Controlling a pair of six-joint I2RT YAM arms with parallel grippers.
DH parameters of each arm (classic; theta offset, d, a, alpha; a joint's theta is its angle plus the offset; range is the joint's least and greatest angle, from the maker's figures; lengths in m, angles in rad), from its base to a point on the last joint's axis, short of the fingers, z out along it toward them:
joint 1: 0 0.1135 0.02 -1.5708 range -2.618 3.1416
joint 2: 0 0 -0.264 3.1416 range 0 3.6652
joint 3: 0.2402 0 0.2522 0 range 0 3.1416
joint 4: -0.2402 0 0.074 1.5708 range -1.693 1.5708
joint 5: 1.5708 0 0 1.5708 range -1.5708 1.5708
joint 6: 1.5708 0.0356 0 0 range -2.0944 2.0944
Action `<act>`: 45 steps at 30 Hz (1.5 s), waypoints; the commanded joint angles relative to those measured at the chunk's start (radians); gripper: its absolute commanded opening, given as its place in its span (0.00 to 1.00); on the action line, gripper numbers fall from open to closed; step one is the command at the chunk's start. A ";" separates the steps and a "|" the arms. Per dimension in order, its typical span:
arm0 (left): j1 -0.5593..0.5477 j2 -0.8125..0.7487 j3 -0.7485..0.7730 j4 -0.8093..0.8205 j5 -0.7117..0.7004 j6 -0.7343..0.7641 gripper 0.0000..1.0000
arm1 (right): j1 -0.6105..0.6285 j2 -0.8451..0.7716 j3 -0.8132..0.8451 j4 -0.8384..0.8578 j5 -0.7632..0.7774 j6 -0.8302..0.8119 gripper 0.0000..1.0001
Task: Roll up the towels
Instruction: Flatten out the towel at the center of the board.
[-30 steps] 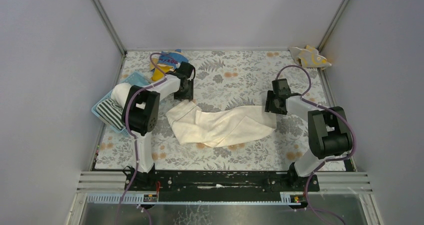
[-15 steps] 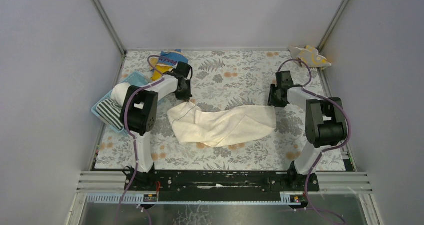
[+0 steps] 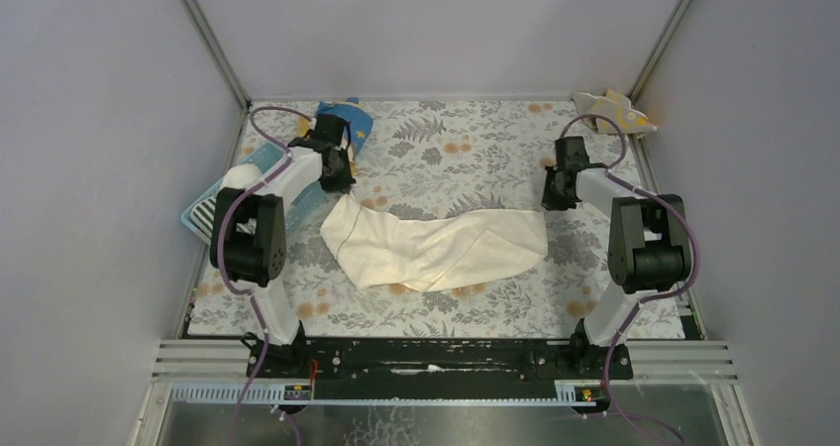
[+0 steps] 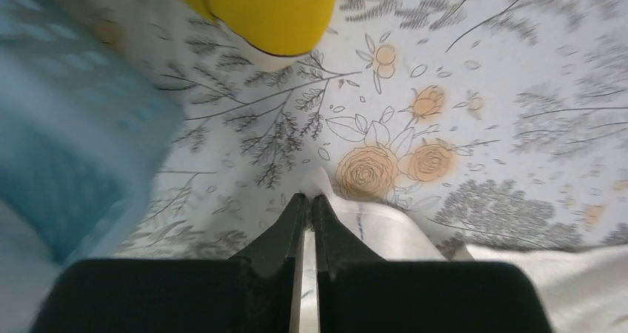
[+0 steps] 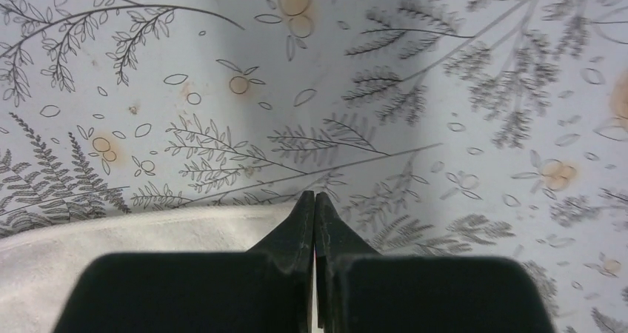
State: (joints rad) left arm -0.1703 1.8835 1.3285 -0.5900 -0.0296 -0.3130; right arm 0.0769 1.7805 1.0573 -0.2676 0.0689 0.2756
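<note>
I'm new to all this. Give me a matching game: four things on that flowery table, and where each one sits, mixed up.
Things:
1. cream towel
2. beige towel with yellow marks
3. light blue basket
4. blue and yellow towel

Places:
A. far right corner
B. left edge
C. far edge, left part
D. middle of the table

Pairs: 1-D, 2-A, 3-B, 4-C
</note>
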 commanded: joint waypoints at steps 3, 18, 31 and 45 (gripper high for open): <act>0.029 -0.119 0.011 -0.001 0.004 -0.011 0.00 | -0.027 -0.088 0.069 -0.105 -0.034 -0.025 0.21; 0.029 -0.094 -0.021 0.003 -0.025 -0.019 0.00 | -0.027 -0.006 0.077 -0.197 -0.167 -0.072 0.38; 0.029 -0.087 -0.025 -0.046 -0.099 -0.023 0.00 | -0.025 0.065 0.126 -0.208 -0.173 -0.087 0.44; 0.030 -0.070 -0.047 -0.062 -0.113 -0.026 0.00 | 0.033 0.180 0.154 -0.316 -0.055 -0.117 0.35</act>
State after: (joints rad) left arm -0.1421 1.8042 1.2980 -0.6155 -0.1139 -0.3290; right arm 0.0845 1.8881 1.2182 -0.5240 -0.0315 0.1699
